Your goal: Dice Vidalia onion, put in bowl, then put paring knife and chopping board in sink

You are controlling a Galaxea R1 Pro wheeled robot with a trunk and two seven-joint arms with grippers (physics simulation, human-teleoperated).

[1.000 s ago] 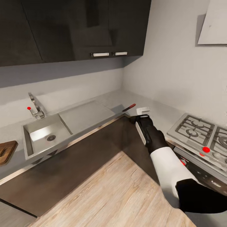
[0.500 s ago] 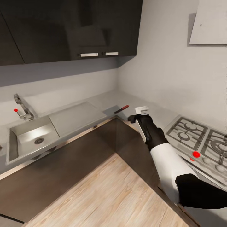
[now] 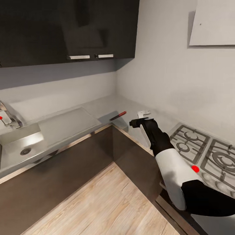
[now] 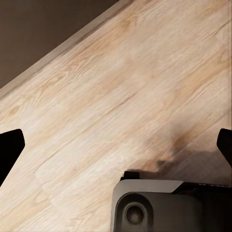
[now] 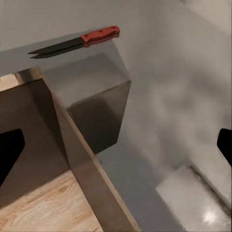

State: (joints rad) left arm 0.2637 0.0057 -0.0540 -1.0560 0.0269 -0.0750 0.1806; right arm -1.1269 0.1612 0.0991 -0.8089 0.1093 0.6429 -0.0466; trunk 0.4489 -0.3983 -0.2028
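Note:
The paring knife, red-handled with a dark blade, lies on the grey countertop near the inner corner; the right wrist view has the knife ahead of the fingers. My right gripper hovers open over the counter edge, just right of the knife. Its fingertips stand wide apart with nothing between them. No bowl is in view. The sink is at the far left. My left gripper is open over the floor. The Vidalia onion and chopping board are out of view.
A chrome tap stands behind the sink, and the flat drainboard runs toward the corner. A gas hob occupies the counter at the right. Dark wall cabinets hang overhead. Light wooden floor lies in front of the cabinets.
The camera has swung right: the sink slid to the picture's left edge and the chopping board left the picture. My right gripper stays beside the knife.

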